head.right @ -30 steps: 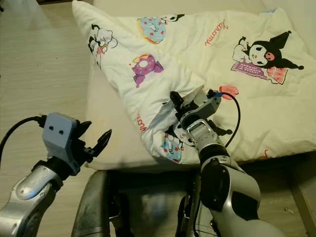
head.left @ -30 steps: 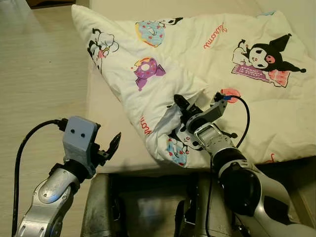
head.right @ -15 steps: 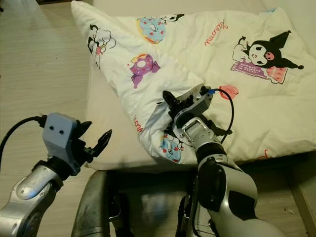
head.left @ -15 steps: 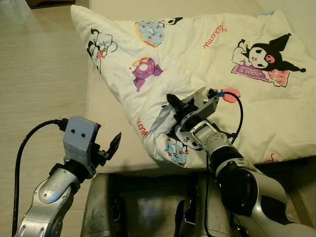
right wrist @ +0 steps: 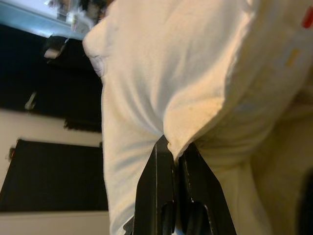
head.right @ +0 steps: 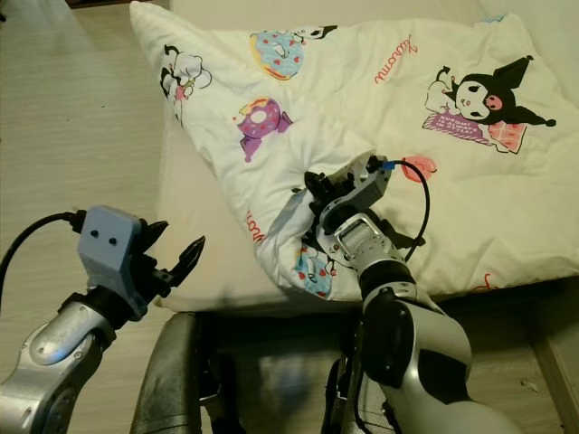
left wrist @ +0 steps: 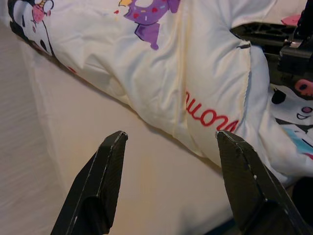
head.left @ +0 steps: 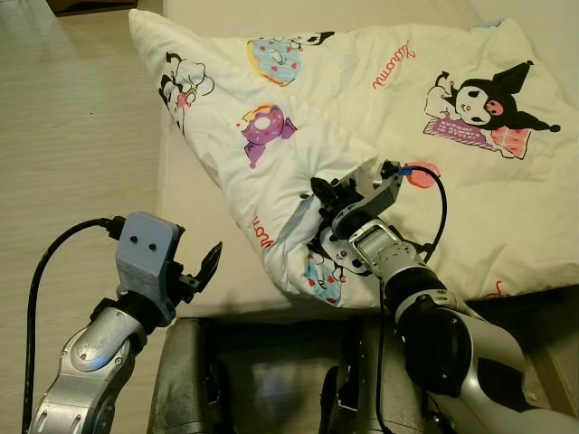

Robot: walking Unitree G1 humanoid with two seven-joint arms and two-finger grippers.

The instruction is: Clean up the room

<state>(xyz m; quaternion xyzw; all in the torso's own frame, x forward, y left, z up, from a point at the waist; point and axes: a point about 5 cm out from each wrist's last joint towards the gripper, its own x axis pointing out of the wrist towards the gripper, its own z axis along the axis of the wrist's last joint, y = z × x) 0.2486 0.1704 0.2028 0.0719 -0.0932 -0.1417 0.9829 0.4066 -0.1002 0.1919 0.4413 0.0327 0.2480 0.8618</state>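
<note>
At far left, floor (head.left: pixel 63 136): pale wood planks, bare strip alongside the mattress edge.
L gripper (head.left: pixel 204 271): hovers off the mattress's left front corner, fingers spread wide, nothing btwn them; wrist view looks across bare sheet twd the blanket's folded edge.
Mattress (head.left: pixel 194 226): cream sheet, bare wedge btwn its left edge and the blanket.
Blanket (head.left: pixel 380 99): white w/ cartoon prints, spread over most of the mattress; left corner folded back on a diagonal, bunched near the front edge.
R gripper (head.right: pixel 317 185): on the bunched fold at front centre, fingers (right wrist: pixel 168 196) pinched tight on a pleat of blanket cloth.
Hard to make out: dark shapes below the front edge, betw the arms; blanket cut off at right.
</note>
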